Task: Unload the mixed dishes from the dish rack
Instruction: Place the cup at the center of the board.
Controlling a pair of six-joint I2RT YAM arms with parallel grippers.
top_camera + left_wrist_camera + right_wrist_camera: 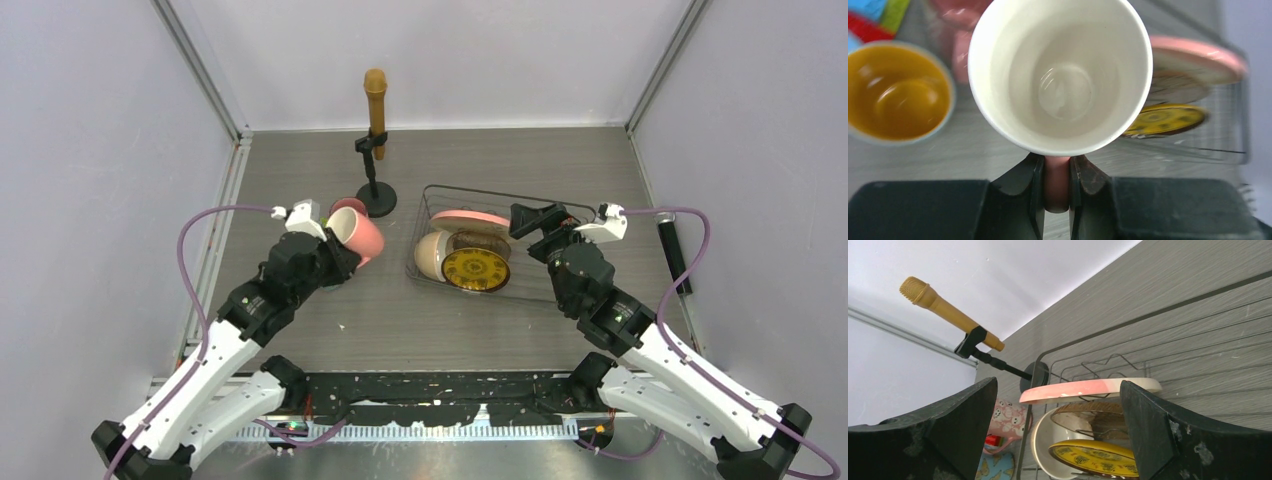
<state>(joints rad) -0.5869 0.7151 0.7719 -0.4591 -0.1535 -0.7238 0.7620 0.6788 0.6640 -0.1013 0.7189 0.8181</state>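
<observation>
Grey table [400, 330]; left pincer [1057, 176] clamps pink mug [1060, 75], cream inside.

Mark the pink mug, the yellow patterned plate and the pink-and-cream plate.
pink mug [362, 238]: top external view, outer side wall.
yellow patterned plate [476, 269]: top external view, centre of face.
pink-and-cream plate [1083, 389]: right wrist view, pink edge.

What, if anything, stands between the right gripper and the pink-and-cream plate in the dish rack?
Nothing visible does. The right gripper is open, and the pink-and-cream plate shows unblocked between its fingers; the yellow patterned plate sits lower in the wrist view.
</observation>
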